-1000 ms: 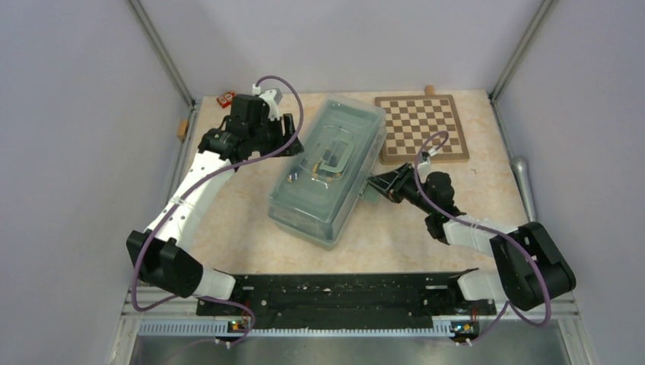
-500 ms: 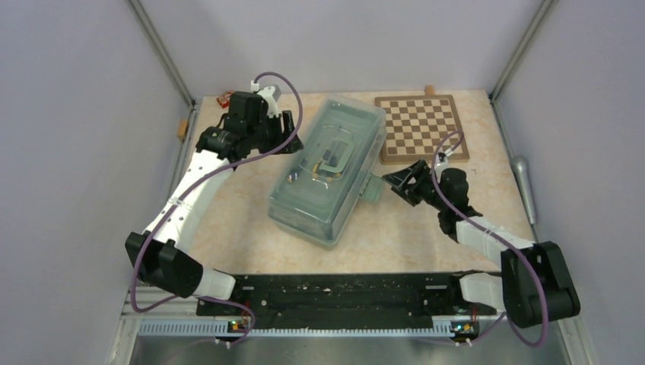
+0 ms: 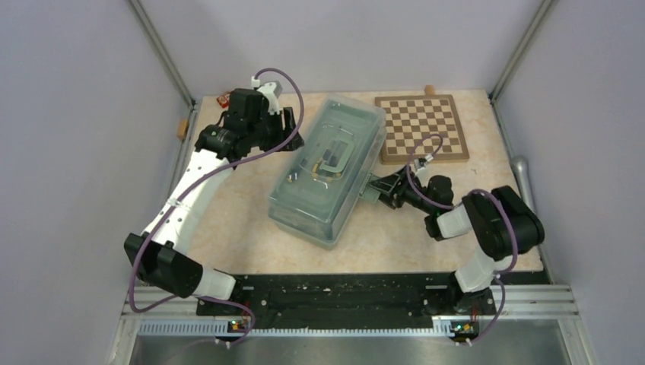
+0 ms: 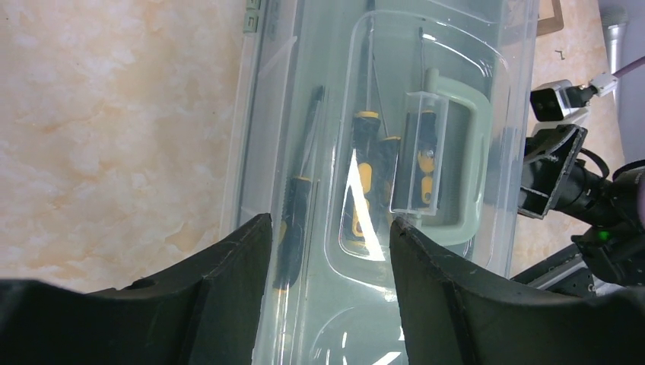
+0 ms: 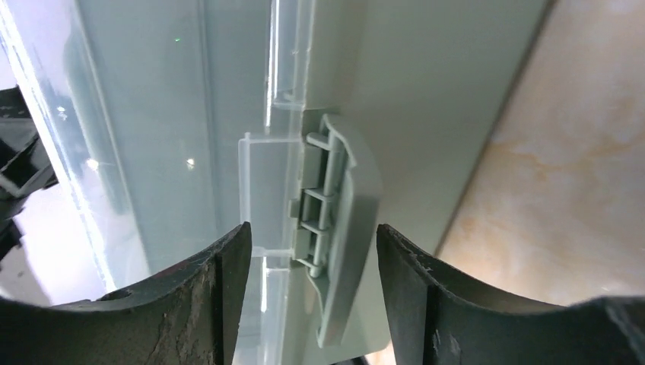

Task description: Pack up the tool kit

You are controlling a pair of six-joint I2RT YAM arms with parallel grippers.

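Screwdrivers (image 4: 363,190) in, toolbox (image 3: 327,171) lid down. I've got the right gripper (image 5: 312,226) spread around the side latch (image 5: 346,190), which looks unclipped.

Top view: high, facing down. Left wrist: close over toolbox (image 3: 327,175); right wrist: against its side (shared by all).

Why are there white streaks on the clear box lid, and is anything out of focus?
Left wrist view: reflected light streaks white across the translucent lid, hazing the screwdrivers beneath; the fingers of the left gripper look dark and soft. Right wrist view: only small glints, the latch blurred. Top external view: even light, soft shadows.
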